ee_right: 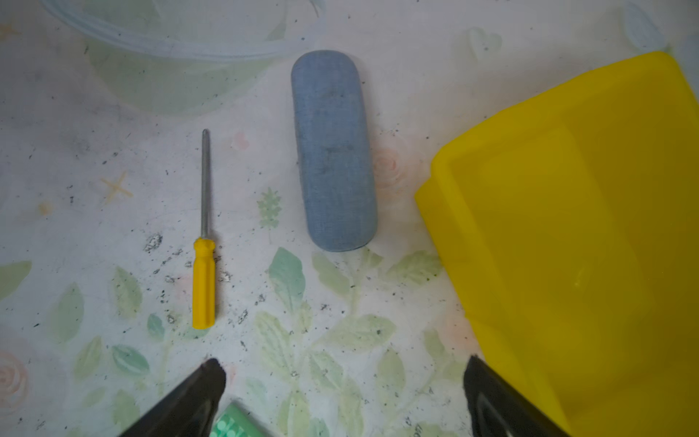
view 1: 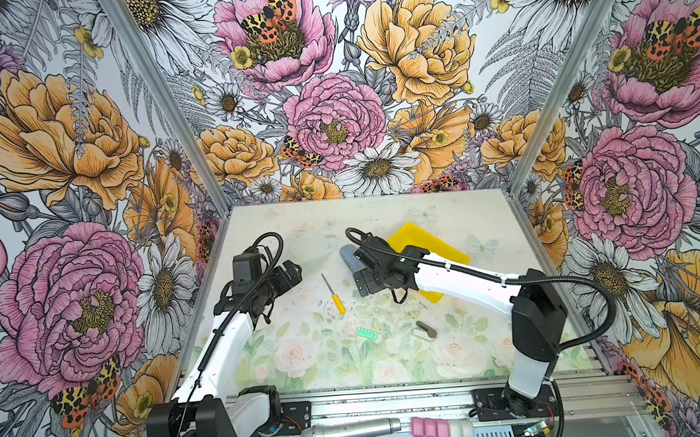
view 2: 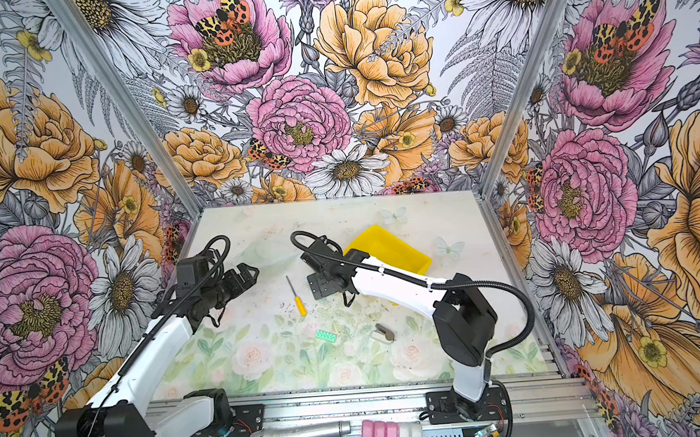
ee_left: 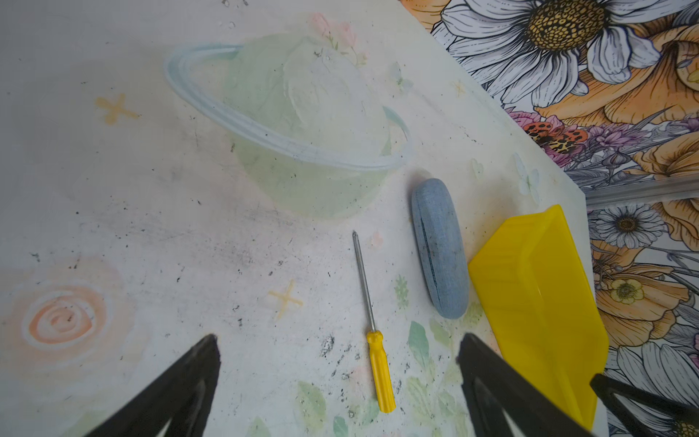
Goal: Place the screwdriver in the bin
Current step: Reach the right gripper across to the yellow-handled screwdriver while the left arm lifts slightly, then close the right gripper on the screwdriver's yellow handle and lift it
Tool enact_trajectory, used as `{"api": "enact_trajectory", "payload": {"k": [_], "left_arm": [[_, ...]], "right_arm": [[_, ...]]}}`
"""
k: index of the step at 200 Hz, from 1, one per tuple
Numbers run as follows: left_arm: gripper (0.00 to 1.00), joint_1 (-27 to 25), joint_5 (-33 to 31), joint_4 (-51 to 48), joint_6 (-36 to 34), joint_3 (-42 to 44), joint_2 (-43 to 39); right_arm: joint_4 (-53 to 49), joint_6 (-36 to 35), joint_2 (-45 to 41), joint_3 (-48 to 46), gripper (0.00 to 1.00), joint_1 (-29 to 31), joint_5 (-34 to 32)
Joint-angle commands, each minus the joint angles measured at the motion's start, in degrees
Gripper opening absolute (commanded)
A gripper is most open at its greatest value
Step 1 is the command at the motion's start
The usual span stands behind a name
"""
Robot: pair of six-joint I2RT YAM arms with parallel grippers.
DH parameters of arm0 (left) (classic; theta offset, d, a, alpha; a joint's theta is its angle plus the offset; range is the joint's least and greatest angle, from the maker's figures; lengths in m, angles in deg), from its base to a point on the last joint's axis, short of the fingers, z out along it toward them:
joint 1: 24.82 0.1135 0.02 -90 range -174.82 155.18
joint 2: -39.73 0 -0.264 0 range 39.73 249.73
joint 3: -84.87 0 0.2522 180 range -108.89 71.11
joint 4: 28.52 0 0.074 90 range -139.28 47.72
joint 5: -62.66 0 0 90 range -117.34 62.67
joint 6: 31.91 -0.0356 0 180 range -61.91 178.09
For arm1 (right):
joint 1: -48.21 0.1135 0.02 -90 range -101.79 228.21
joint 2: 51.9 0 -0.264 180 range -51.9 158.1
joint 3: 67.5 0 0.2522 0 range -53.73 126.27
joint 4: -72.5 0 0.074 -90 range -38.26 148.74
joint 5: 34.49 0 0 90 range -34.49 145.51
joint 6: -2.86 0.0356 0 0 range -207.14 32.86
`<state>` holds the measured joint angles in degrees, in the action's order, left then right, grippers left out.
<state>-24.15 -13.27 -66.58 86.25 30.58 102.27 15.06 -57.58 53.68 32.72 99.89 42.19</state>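
yellow-handled screwdriver [view 1: 332,292] flat on table [view 1: 443,209], outside yellow bin [view 1: 433,239]; blue-grey oblong case [view 1: 347,256] between the two. left gripper [ee_left: 338,338] spread wide, empty; right gripper [ee_right: 344,365] spread wide, empty.

three walls [view 1: 333,104] papered with big pink, orange and white flowers and spotted moths enclose a pale tabletop [view 1: 381,217] printed with faded roses; metal posts [view 1: 161,93] mark the corners.
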Motion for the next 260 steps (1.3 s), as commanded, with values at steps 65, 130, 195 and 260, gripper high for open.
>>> {"api": "enact_trajectory", "payload": {"k": [65,130,195,260], "left_arm": [[0.99,-2.57,2.85,-2.12,8.32,6.24,-7.02],[0.99,-3.02,0.37,-5.52,8.45,7.11,-9.43],[0.99,-2.42,-0.68,-6.56,7.36,7.04,-10.01],[0.99,-2.2,-1.54,-6.47,6.36,6.87,-8.85]], "right_arm": [[-0.09,-0.89,14.33,11.59,0.99,1.96,10.69],[-0.18,-1.34,20.72,16.92,0.91,3.32,12.66],[0.42,-1.34,24.46,18.57,0.75,3.91,13.49],[0.53,-1.77,26.41,18.9,0.45,3.89,13.16]]}}
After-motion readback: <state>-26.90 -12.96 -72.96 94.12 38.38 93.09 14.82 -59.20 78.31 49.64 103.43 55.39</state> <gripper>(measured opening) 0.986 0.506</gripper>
